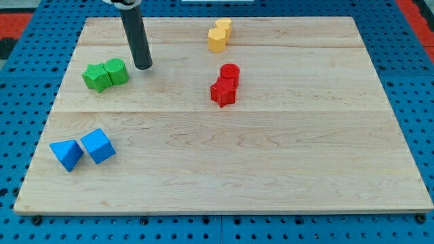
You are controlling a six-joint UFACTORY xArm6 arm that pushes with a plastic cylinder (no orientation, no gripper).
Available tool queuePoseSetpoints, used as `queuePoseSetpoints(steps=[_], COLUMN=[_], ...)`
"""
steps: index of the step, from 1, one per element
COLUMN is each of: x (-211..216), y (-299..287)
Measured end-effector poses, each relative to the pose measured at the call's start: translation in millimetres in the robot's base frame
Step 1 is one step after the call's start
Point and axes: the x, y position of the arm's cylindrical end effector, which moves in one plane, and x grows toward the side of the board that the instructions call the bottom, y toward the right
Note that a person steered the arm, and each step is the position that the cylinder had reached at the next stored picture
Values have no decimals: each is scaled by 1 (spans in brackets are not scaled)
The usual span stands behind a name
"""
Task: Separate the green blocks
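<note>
Two green blocks sit touching each other at the view's upper left: a star-like green block (97, 76) on the left and a rounder green block (116, 71) on the right. My tip (143, 67) rests on the board just right of the rounder green block, a small gap apart. The dark rod rises from it toward the view's top.
Two yellow blocks (219, 35) touch at the top middle. Two red blocks (225, 85) touch near the centre. A blue triangular block (66, 154) and a blue cube-like block (98, 146) lie at the lower left. The wooden board (271, 169) lies on a blue pegboard.
</note>
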Motion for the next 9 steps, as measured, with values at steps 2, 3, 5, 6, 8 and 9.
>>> queuePoseSetpoints(steps=[2,3,5,6,8,9], x=[-11,-29,-6,4,14,15], y=[-5,-18,-86,-91,1,53])
